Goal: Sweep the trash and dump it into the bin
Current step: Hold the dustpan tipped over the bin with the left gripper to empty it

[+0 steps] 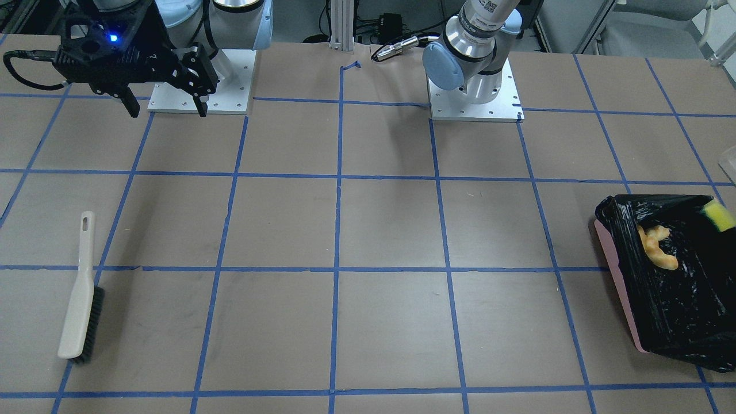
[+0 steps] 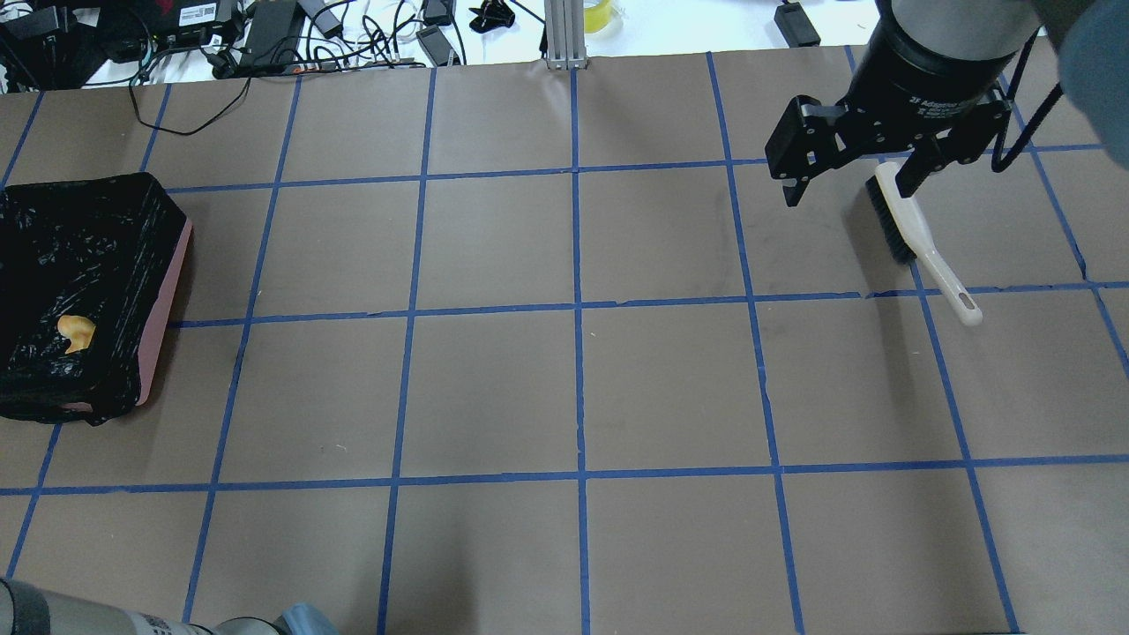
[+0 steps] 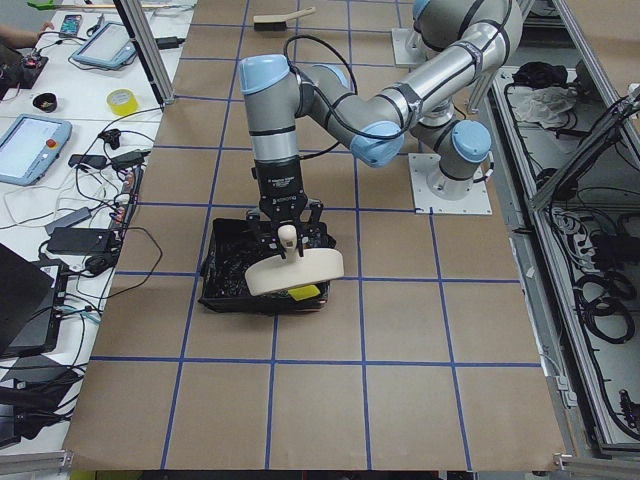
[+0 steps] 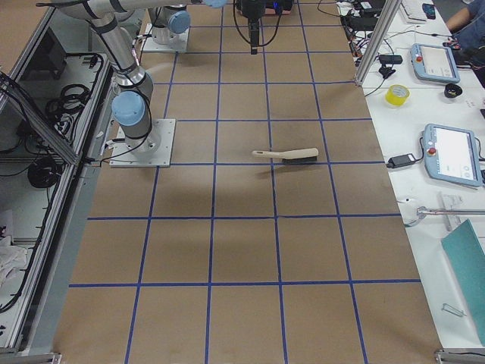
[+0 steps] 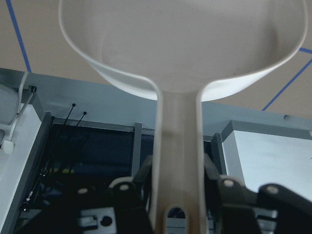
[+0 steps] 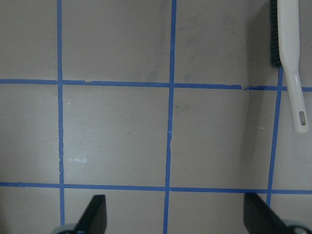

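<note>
The pink bin (image 1: 618, 270) lined with a black bag sits at the table's left end; it also shows in the overhead view (image 2: 168, 291) and the left view (image 3: 225, 270). The croissant piece (image 1: 655, 247) lies inside, and the yellow-green sponge (image 1: 720, 214) sits at the bin's far corner. The potato-like lump is out of view. My left gripper (image 5: 178, 195) is shut on the handle of the beige dustpan (image 5: 180, 44) and holds it over the bin (image 3: 295, 270). My right gripper (image 1: 168, 109) is open and empty, high above the table (image 2: 847, 190).
The beige hand brush (image 1: 80, 287) with black bristles lies flat on the table at the robot's right, below my right gripper (image 2: 917, 234). Blue tape lines grid the brown table. Cables and devices lie on the bench past the far edge.
</note>
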